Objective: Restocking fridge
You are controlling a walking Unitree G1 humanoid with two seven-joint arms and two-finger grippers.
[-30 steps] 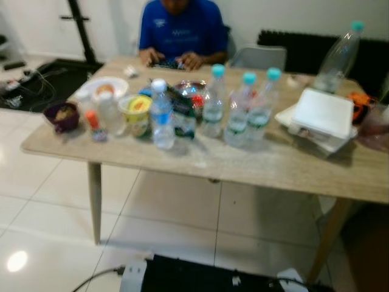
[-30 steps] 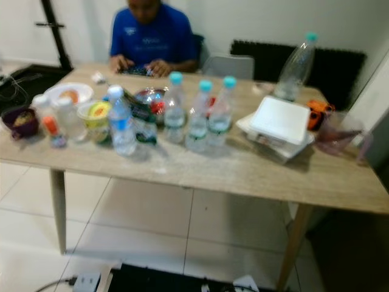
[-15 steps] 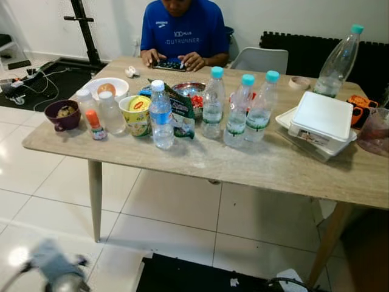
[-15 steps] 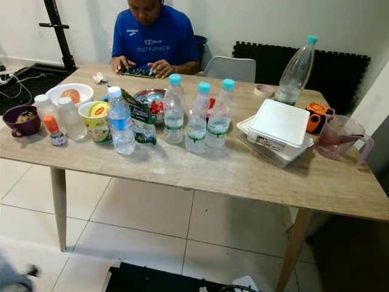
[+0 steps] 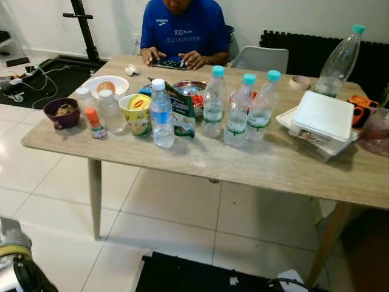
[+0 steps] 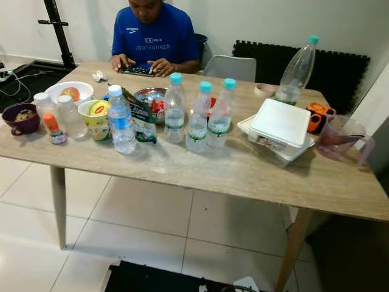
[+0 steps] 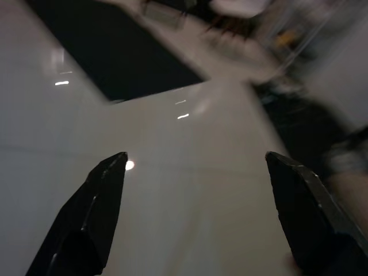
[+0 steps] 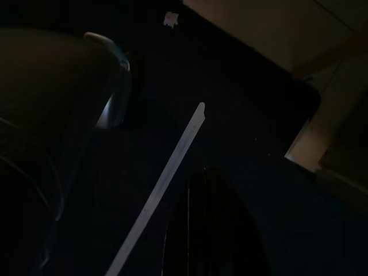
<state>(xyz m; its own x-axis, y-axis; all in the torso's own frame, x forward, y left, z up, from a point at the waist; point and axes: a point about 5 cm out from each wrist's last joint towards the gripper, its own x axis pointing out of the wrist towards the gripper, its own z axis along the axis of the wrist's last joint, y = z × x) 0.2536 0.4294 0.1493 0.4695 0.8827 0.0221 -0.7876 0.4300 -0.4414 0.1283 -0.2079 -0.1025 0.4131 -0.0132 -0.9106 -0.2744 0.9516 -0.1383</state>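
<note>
A wooden table [image 5: 255, 167] stands ahead of me across the tiled floor. On it, a white-capped water bottle [image 5: 161, 118] stands to the left of a row of three teal-capped bottles [image 5: 237, 112]. A tall, nearly empty bottle [image 5: 339, 58] stands at the far right. A yellow noodle cup [image 5: 136, 114], a green packet [image 5: 181, 112] and a white foam box [image 5: 321, 118] are there too. My left arm [image 5: 15, 264] is low at the bottom left, far from the table. My left gripper [image 7: 194, 158] hangs open over the white floor. The closed fingers of my right gripper appear in the dark.
A person [image 5: 180, 30] in a blue shirt sits at the table's far side with a phone. A purple bowl [image 5: 61, 113], a white bowl [image 5: 104, 87], small jars [image 5: 111, 112] and a pitcher [image 6: 340, 137] share the table. A grey chair [image 5: 261, 59] stands behind. A black mat [image 5: 194, 277] lies at my feet.
The blur has cleared and the view has settled on the table. My left arm has shifted further into the bottom left corner. Nothing on the table has moved.
</note>
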